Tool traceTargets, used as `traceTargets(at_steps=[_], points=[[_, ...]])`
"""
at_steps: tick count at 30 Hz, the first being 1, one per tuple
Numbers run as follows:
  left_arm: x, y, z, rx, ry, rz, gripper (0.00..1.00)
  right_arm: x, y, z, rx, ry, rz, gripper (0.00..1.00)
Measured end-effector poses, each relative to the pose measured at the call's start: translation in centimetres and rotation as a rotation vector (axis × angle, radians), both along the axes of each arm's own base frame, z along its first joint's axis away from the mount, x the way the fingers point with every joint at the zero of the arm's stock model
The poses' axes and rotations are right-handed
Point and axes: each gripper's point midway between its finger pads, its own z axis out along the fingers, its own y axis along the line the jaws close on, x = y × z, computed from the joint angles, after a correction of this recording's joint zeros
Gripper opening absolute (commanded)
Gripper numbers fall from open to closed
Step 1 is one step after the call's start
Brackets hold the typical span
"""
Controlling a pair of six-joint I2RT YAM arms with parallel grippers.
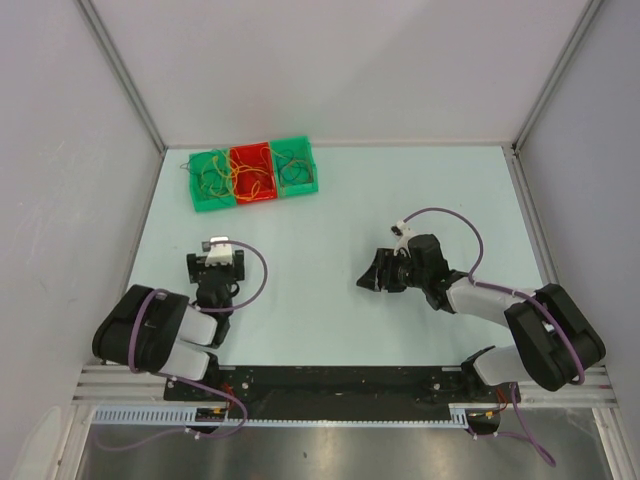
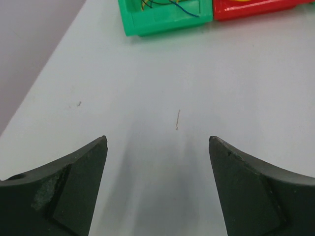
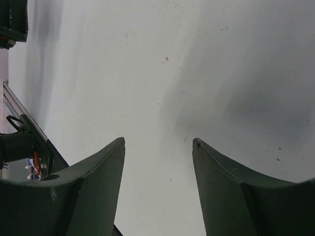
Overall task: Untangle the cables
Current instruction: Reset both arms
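Left hand [image 2: 157, 140] and right hand [image 3: 158, 141] hang spread, empty, over the counter [image 1: 330, 220]. Cables [image 1: 243, 176] lie looped in three bins [image 1: 207, 206] at its far left — send the left hand, pinch one strand.

Left green bin [image 1: 212, 206], red bin [image 1: 256, 199], right green bin [image 1: 300, 191] touching in a row, pale table [image 1: 330, 230].

Pale, matte table [image 1: 330, 225] with faint specks and scuffs on its surface. A red bin [image 1: 255, 198] stands on it toward the far left, with one green bin [image 1: 205, 206] touching its left side and a second green bin [image 1: 298, 191] touching its right, the three forming one slightly skewed row. On the near side of the red bin, well apart from it, a short brown mark shows on the bare surface.
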Motion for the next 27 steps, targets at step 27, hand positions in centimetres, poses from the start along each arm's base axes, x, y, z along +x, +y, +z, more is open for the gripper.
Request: traceTargets(at_steps=[27], points=[[2.3, 0.4, 4.3, -0.068, -0.150, -0.006, 1.00, 8.2, -4.9, 7.2, -0.223, -0.302, -0.328, 1.00]])
